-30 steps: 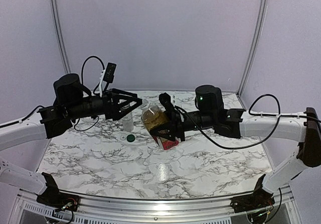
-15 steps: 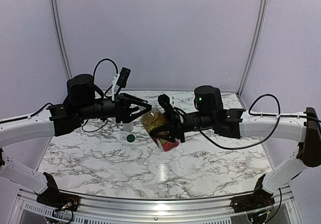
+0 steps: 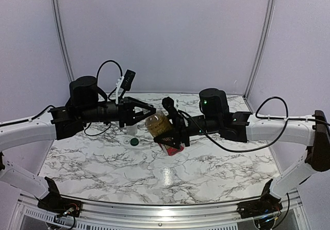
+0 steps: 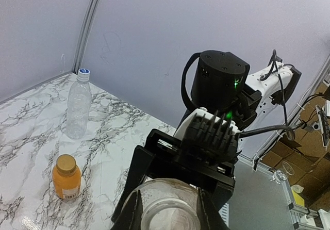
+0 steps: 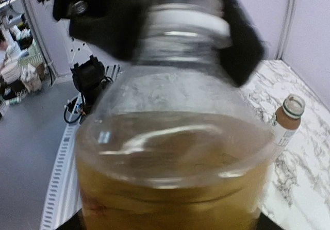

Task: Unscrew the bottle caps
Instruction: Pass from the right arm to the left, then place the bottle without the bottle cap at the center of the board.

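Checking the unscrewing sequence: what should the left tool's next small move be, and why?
Probably keep the left tool closed to take the bottle by its open neck: its jaws are shut on it, and the right tool holds the tilted amber plastic tea bottle by its body in the air.

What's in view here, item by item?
table: one, white marble, below
tea bottle: one, amber, tilted in mid-air between arms
short bottle: one, clear, standing under left arm
green cap: one, dark green, loose on table
white cap: one, white, beside green cap
tall bottle: one, clear, by the wall
juice bottle: one, orange, near tall bottle
left fingers: pair, black, shut on tea bottle's top
right fingers: pair, black, around tea bottle's body
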`<state>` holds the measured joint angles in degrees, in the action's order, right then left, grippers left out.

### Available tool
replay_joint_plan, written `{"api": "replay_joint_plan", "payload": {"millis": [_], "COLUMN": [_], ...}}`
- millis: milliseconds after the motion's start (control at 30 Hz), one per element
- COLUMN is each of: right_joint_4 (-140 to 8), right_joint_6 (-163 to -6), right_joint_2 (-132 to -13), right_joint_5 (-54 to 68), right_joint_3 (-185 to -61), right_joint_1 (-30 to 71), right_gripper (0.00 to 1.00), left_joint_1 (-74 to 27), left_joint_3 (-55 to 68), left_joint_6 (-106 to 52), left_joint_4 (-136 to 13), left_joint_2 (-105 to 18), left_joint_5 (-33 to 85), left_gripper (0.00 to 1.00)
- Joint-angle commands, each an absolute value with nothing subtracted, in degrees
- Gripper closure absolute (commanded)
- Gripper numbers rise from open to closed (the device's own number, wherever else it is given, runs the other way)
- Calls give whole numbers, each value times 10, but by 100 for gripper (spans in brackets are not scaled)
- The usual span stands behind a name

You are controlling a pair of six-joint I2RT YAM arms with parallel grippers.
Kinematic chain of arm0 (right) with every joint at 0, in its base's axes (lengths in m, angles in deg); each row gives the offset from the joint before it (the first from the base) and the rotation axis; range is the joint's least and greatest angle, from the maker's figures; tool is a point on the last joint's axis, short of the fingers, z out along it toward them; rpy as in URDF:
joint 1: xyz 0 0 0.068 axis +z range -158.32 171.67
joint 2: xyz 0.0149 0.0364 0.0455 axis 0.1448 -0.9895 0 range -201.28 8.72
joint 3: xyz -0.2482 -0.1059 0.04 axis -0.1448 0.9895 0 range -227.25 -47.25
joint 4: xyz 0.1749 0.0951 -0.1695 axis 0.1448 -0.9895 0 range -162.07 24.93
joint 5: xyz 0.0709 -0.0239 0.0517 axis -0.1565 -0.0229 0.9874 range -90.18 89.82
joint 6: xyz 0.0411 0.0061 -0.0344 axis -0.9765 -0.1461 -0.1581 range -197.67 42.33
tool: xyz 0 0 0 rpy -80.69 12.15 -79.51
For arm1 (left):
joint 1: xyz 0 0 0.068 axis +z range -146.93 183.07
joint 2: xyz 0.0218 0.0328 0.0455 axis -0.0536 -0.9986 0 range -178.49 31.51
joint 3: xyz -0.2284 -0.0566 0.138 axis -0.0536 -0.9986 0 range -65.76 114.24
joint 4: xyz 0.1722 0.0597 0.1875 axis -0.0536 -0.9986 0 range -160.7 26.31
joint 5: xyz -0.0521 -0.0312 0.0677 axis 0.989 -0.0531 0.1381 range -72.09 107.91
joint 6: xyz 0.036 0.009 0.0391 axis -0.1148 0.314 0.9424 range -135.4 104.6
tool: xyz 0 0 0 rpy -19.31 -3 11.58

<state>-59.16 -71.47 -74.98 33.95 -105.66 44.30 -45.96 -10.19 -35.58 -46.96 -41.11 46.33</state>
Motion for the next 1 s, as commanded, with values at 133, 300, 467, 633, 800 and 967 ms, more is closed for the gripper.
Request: {"api": "replay_joint_plan", "payload": {"millis": [133, 300, 467, 633, 800, 967], "right_joint_4": [-603, -612, -614, -619, -619, -624], "right_joint_6": [-712, -708, -708, -708, -707, -706], "right_joint_2": [-753, -747, -751, -759, -761, -758], "right_joint_5": [313, 292, 277, 274, 267, 264], "right_joint_3": [-1078, -1074, -1074, -1080, -1079, -1076], "right_joint_1": [448, 448, 448, 448, 448, 448], "right_gripper": [2, 1, 1, 2, 2, 2], "left_joint_1": [-458, -454, -428, -386, -347, -308], "left_joint_3": [-78, -70, -81, -85, -75, -77], "left_joint_6": [-296, -253, -251, -266, -280, -298], "left_joint_4": [-584, -705, -781, -810, -802, -743], "left_joint_2": [-377, -350, -334, -333, -370, -424], "left_joint_5": [380, 253, 114, 28, -23, -26], "left_gripper": [100, 100, 100, 100, 100, 100]}}
